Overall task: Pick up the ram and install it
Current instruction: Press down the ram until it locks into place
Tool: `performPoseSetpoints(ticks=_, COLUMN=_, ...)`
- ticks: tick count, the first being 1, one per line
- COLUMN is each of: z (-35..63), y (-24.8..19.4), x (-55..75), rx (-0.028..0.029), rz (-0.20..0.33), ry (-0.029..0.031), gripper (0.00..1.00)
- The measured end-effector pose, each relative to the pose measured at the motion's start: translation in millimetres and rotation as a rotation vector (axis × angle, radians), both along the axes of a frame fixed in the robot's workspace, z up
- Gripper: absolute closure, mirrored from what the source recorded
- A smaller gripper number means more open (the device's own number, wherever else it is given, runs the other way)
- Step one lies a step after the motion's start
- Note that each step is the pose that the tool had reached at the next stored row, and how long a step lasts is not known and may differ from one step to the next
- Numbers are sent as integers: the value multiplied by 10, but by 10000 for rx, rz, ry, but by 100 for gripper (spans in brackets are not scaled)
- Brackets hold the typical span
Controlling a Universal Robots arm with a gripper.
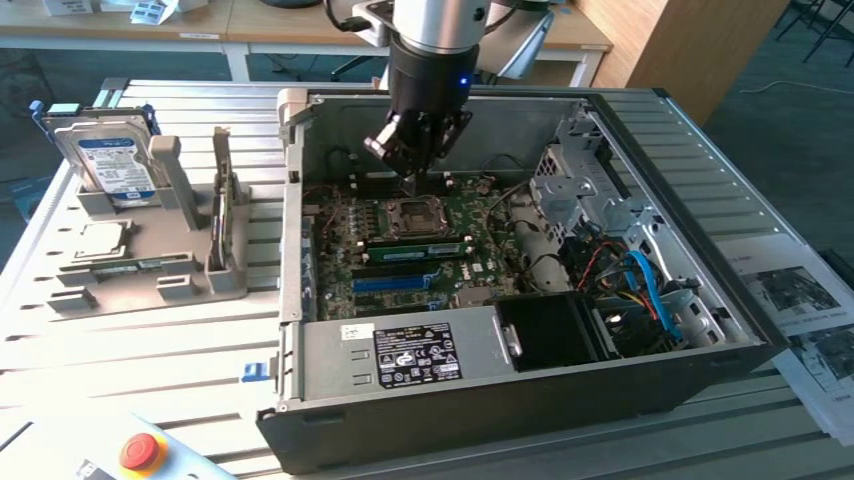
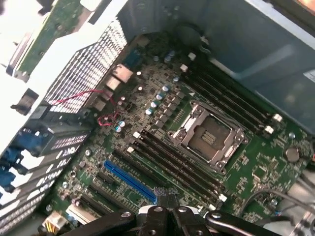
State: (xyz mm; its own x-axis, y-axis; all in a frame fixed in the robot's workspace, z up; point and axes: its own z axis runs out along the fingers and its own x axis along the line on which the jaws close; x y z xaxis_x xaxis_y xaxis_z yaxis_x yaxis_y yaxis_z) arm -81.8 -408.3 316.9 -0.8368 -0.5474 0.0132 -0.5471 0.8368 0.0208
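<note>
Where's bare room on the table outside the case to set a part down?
The ribbed table is bare between the grey holder tray and the red stop button. Crowded: the tray holds the hard drive, and papers cover the table at the exterior view's right, beside the computer case.

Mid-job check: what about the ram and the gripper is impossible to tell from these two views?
1. Exterior view: whether the ram, the green stick beside the processor socket, is fully seated; its latches are too small.
2. Exterior view: whether the shut gripper touches the motherboard; the viewing angle hides any gap.
3. Wrist view: the part of the motherboard at the bottom middle, covered by the gripper.
</note>
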Motion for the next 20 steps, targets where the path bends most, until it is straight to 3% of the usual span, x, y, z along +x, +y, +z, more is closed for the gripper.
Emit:
performPoseSetpoints(ticks=5, z=-3, y=0, x=0, rx=0, rz=-890, ry=0, gripper=90)
performPoseSetpoints(ticks=6, z=-5, y=0, x=0, rx=0, rz=-1473, ry=0, gripper=90)
performPoseSetpoints(ticks=20, z=-7, y=0, x=0, rx=0, rz=-3600, ry=0, gripper=90)
